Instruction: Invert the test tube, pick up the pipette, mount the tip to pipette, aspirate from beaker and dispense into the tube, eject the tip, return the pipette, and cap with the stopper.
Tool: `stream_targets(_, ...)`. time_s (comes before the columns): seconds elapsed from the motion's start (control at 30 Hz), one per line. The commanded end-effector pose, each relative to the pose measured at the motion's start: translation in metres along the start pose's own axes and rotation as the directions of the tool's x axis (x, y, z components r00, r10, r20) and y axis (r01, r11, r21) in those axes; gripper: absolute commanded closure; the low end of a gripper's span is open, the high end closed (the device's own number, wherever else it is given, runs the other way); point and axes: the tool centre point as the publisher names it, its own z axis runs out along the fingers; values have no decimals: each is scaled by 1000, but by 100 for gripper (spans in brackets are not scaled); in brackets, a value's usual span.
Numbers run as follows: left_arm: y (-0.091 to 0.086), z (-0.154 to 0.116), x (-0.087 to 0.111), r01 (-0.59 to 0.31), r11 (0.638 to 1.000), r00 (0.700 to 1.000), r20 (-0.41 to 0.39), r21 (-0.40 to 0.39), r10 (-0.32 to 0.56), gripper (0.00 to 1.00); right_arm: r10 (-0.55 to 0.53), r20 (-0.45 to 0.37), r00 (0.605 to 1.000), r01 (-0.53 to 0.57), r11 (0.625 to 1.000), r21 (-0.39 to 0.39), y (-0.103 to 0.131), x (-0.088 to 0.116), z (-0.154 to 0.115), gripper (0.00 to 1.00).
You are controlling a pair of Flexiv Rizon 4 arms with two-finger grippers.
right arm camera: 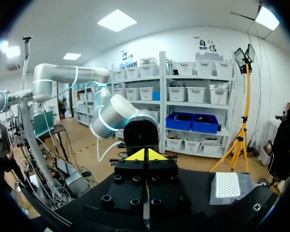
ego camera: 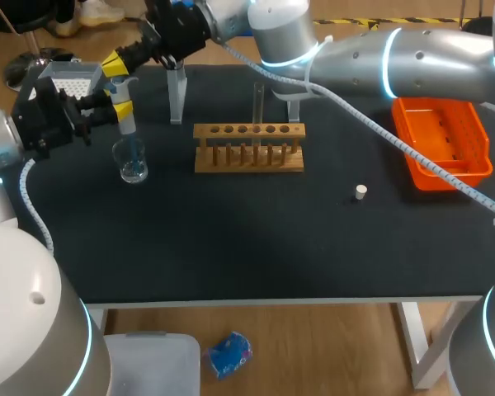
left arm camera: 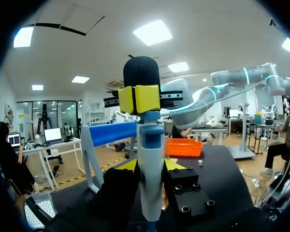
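Left gripper (ego camera: 120,107) clamps the pipette (ego camera: 126,124) upright over the beaker (ego camera: 133,165); right gripper (ego camera: 115,62), fingers together, rests on its plunger, likely to aspirate.

My silver-grey left arm (ego camera: 16,272) and right arm (ego camera: 429,58) are smooth, rounded tubes with glowing cyan rings at the joints, each trailed by a white coiled cable (ego camera: 412,153). My black, boxy left end effector (ego camera: 120,109) and right end effector (ego camera: 115,64) carry round screw holes and finish in bright yellow tips.

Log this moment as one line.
left end effector: shut on pipette, over beaker | right end effector: shut, atop pipette | tube: upright at rack | stopper: on table
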Motion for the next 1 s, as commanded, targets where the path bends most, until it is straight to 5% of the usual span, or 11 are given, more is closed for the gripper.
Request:
stream_targets(0.03, -4, -1, 1, 0, 1000, 1000, 1, -1, 0, 100, -8, -8, 1000, 8, 1000, 8, 2, -4, -2, 100)
stream_targets(1.0, -4, -1, 1, 0, 1000, 1000, 1, -1, 0, 100, -131, -3, 991, 131, 990, 59, 40, 4, -7, 100)
